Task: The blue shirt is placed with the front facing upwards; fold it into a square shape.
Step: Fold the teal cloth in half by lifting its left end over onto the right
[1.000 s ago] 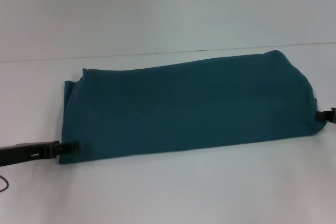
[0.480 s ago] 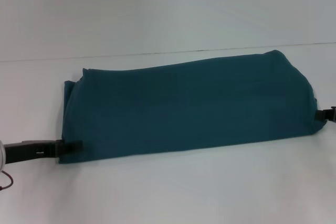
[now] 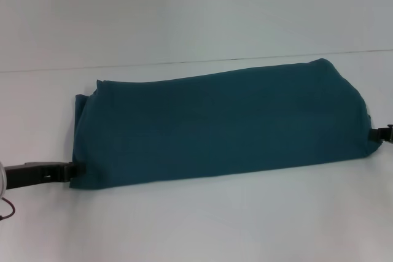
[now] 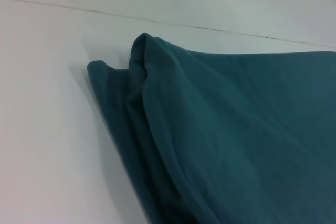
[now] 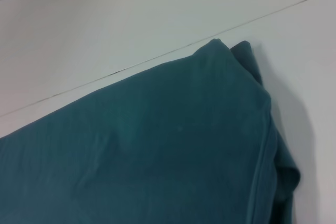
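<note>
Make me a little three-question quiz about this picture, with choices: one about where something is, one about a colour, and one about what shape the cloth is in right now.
1. Where is the left gripper?
A. At the shirt's near left corner
B. Above the shirt's middle
C. Beyond the shirt's far edge

2. What colour is the blue shirt?
A. Bright red
B. Dark teal-blue
C. Yellow

3. What state is the shirt in?
A. Spread flat with sleeves out
B. Folded into a long band
C. Rolled into a ball

Answers:
1. A, the head view shows the dark fingers meeting the cloth's near left corner.
2. B, every view shows plain teal-blue fabric.
3. B, it lies as a long strip on the white table, layers showing at its ends, with the right gripper at the right end.
</note>
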Controlling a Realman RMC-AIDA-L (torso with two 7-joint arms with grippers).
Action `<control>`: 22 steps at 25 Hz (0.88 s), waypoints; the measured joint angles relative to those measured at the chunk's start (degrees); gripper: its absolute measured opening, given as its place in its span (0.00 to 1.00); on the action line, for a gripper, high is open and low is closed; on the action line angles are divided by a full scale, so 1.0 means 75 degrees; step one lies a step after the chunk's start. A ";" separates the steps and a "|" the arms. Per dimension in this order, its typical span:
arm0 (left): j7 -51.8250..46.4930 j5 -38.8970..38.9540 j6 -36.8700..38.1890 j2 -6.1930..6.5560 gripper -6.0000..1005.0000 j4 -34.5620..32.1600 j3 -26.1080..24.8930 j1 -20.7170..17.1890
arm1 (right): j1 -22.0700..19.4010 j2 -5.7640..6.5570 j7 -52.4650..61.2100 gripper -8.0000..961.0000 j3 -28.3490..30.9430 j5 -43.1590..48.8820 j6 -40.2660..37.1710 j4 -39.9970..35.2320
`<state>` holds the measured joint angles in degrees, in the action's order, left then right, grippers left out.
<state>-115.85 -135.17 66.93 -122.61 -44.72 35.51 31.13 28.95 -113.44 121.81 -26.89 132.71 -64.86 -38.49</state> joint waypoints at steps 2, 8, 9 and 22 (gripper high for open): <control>-0.0002 0.0000 -0.0002 0.0000 0.11 0.0004 0.0000 0.0014 | -0.0002 0.0000 0.0000 0.01 0.0000 -0.0001 0.0000 0.0000; -0.0032 0.0000 0.0004 0.0000 0.03 -0.0090 -0.0009 0.0021 | -0.0048 0.0021 -0.0002 0.01 0.0000 -0.0073 -0.0018 0.0000; -0.0054 0.0000 0.0025 0.0000 0.02 -0.0136 -0.0008 0.0021 | -0.0066 0.0034 -0.0011 0.01 0.0001 -0.0117 -0.0044 0.0000; -0.0298 0.0020 0.0344 0.0000 0.00 -0.0678 0.0000 0.0042 | -0.0169 0.0083 -0.0087 0.01 0.0036 -0.0421 -0.0391 -0.0207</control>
<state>-118.09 -135.02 69.51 -122.61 -49.80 35.51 31.45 27.68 -112.82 121.16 -26.63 129.55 -67.80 -40.05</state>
